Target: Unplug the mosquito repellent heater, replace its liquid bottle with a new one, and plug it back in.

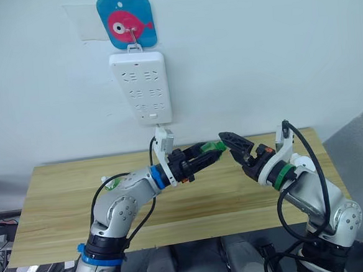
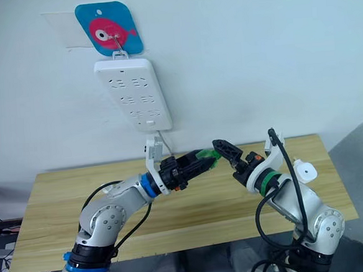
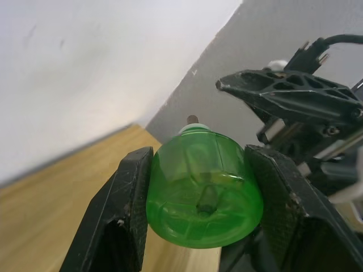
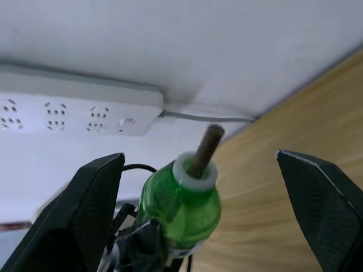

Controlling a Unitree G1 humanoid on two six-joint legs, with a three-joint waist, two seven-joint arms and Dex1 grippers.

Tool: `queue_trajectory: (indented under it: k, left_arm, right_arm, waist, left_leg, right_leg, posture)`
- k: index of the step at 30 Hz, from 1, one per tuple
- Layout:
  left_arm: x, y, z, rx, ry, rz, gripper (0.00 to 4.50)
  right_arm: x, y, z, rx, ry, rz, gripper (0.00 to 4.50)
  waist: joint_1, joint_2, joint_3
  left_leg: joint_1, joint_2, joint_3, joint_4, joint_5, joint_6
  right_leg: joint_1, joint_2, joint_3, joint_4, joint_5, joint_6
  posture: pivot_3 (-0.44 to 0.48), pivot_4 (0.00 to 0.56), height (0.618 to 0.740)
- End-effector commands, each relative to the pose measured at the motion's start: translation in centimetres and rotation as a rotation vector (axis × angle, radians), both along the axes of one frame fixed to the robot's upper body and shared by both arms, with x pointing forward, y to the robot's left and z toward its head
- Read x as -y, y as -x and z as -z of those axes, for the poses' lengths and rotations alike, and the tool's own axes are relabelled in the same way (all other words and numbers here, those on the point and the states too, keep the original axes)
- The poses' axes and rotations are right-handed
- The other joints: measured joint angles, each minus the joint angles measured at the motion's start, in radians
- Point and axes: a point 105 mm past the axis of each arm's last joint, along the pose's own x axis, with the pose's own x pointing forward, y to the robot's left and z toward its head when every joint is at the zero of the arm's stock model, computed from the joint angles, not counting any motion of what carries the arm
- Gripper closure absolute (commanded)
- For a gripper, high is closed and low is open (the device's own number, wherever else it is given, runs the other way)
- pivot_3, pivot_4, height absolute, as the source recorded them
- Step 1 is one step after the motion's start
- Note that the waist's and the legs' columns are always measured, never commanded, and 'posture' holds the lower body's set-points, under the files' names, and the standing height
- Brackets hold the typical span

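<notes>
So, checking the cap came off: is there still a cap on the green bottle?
No, the green bottle shows a bare wick.

White wall (image 1: 257, 56); wooden table (image 1: 61, 194) against it; grey panel (image 1: 359, 136) at right; evenly lit.

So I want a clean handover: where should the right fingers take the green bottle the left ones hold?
Probably the white neck collar of the green bottle, approached from the wick end: it points at the open right gripper, while the left gripper covers the body.

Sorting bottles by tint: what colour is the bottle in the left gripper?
Translucent green bottle, clearest in the left wrist view.
</notes>
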Motion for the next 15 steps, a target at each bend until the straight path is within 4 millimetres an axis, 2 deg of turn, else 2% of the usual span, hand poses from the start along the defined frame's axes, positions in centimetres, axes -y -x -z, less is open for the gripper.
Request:
queue_trajectory:
  k: [1,5,15]
  left_arm:
    - [0.94,0.75,-1.06,0.072,0.007,0.032,2.28]
    - [1.13,1.45,-0.83,0.072,-0.002,0.051,2.28]
    - [1.10,1.65,-0.73,0.069,-0.009,0.054,2.28]
  right_arm:
    - [-0.80,0.62,-1.15,0.016,-0.054,-0.027,0.02]
    - [-0.80,0.55,-1.35,0.013,-0.064,-0.018,0.02]
    - [-0.50,0.39,-1.47,0.010,-0.063,0.004,0.02]
  waist:
    - [0.000,0.000,0.000]
    - [0.001,0.000,0.000]
    - [0.004,0.000,0.000]
  left_leg:
    - [0.000,0.000,0.000,0.000,0.000,0.000]
    - [0.001,0.001,-0.001,-0.001,0.001,-0.001]
    - [0.001,0.002,0.000,-0.001,0.001,-0.002]
  right_leg:
    - [0.000,0.001,0.000,0.000,0.000,0.000]
    - [0.000,0.002,0.000,0.000,0.000,0.000]
    - [0.000,0.002,0.000,0.001,0.000,0.000]
  posture:
    - [-0.162,0.230,0.740]
    - [-0.160,0.235,0.740]
    - [-0.163,0.239,0.740]
